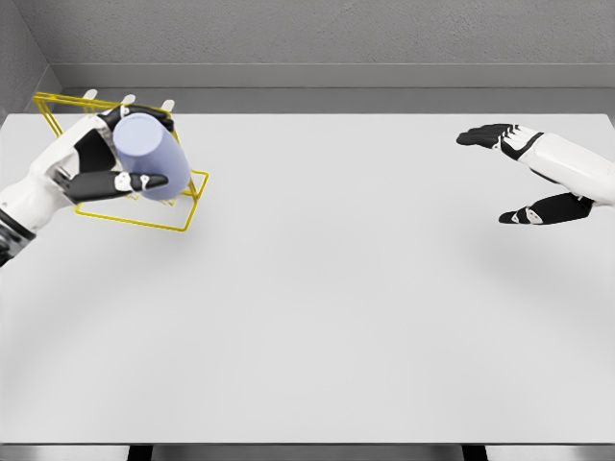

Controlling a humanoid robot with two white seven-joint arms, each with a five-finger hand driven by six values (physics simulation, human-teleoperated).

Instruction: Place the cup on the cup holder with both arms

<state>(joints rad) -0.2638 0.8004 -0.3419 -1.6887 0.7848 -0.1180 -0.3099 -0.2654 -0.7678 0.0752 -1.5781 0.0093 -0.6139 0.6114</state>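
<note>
We could not see all of the cup holder (183,204), since the left hand (101,163) and the cup (151,154) covered its upper part. Both forearms ran off the frame's side edges, and the cup's opening faced away.

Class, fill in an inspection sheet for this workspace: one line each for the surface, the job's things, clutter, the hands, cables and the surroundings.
Surface: white table, flat and plain, with a dark front edge.
Job's things: pale blue cup, tilted, held over the yellow wire cup holder at the table's far left; whether the cup sits on a peg cannot be told.
Clutter: nothing seen.
Hands: left hand wrapped around the cup; right hand open at the far right, above the table, holding nothing.
Cables: nothing seen.
Surroundings: grey wall behind the table, and a grey side wall at the far left.
</note>
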